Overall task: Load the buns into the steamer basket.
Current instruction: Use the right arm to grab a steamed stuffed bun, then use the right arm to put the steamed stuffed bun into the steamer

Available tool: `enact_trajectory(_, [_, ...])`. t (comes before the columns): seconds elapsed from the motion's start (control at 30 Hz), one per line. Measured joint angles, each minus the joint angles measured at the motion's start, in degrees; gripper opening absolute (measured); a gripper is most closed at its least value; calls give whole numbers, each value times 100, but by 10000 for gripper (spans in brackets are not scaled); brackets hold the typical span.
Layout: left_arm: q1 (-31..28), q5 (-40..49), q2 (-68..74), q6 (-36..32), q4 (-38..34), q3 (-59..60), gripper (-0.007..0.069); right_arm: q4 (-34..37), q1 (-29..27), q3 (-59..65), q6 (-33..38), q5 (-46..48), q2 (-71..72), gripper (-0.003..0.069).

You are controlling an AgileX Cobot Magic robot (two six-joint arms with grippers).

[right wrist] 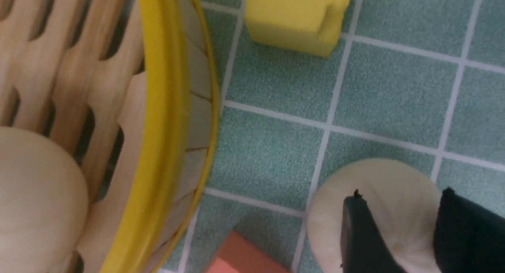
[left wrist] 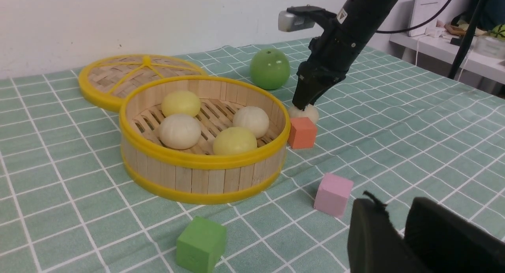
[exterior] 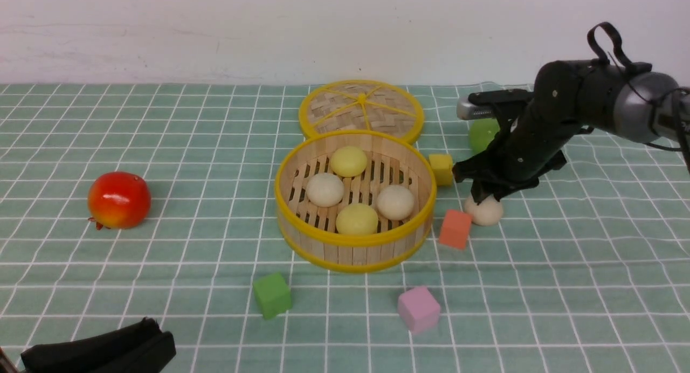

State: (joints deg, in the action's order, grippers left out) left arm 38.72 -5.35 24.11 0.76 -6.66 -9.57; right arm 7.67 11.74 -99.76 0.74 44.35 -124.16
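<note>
Low at the near left corner of the surface is the left claw [exterior: 159,340], its black fingers a narrow gap apart with nothing between them. The right claw [exterior: 485,195] points down and is closed on the top of one off-white bun [exterior: 488,212], which sits on the surface between the middle and the right edge. An orange cube [exterior: 455,228] lies just beside this bun, and a yellow cube [exterior: 441,169] is near. The steamer basket [exterior: 350,242], in the middle of the surface, holds four buns [exterior: 325,189], two off-white and two pale yellow. The woven lid [exterior: 361,110] lies flat just behind the basket, toward the far edge.
</note>
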Motion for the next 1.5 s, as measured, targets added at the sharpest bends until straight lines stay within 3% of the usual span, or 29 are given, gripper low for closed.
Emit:
enact_trajectory(0.3, [0, 0, 0, 0, 0, 0, 137, -4, -2, 0, 48, -70, -27, 265])
enact_trajectory(0.43, [0, 0, 0, 0, 0, 0, 144, -4, -2, 0, 270, -58, -27, 165])
enact_trajectory(0.53, [0, 0, 0, 0, 0, 0, 144, -4, -2, 0, 414, -15, -27, 35])
enact_trajectory(0.6, [0, 0, 0, 0, 0, 0, 146, 23, -2, 0, 476, 42, -27, 7])
enact_trajectory(0.83, [0, 0, 0, 0, 0, 0, 153, 609, 75, 6, 918, 361, 468, 5])
enact_trajectory(1.07, [0, 0, 0, 0, 0, 0, 162, 1757, 701, -4, 1685, -387, 1152, 5])
enact_trajectory(1.5, [0, 0, 0, 0, 0, 0, 165, 2190, 1126, 2, 1913, -1593, 182, 6])
